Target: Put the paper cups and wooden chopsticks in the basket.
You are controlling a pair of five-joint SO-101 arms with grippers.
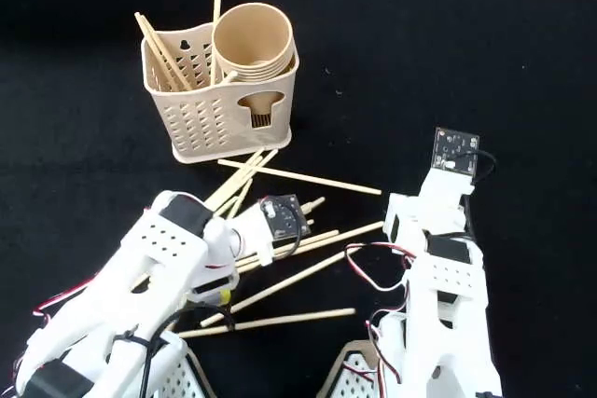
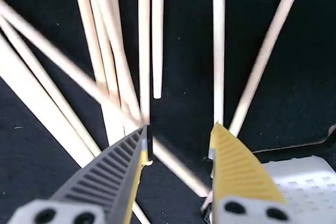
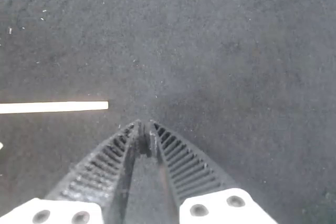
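1. Left gripper: on the arms' side of the basket, low over the loose chopsticks. Jaws spread wide, nothing held. Several sticks run beneath and between the tips.

2. Right gripper: near side of the basket and off to its right. Jaws pressed together, empty, over the bare black table cover. One chopstick end lies near the tips without touching them.

3. Loose chopsticks: scattered flat on the cover, from just in front of the basket back toward the arms, crossing one another. There are perhaps eleven. The count is uncertain because the left arm covers part of the pile.

4. Basket: upright, two compartments, beyond all of the above.

5. Paper cups: nested in a stack, standing in the basket's right compartment.

6. Stowed chopsticks: a few, leaning in the basket's left compartment.

Status, as judged: the cups look finished, the chopsticks partly so. The scattered pile is left to collect, and the left gripper is placed to take the next stick.
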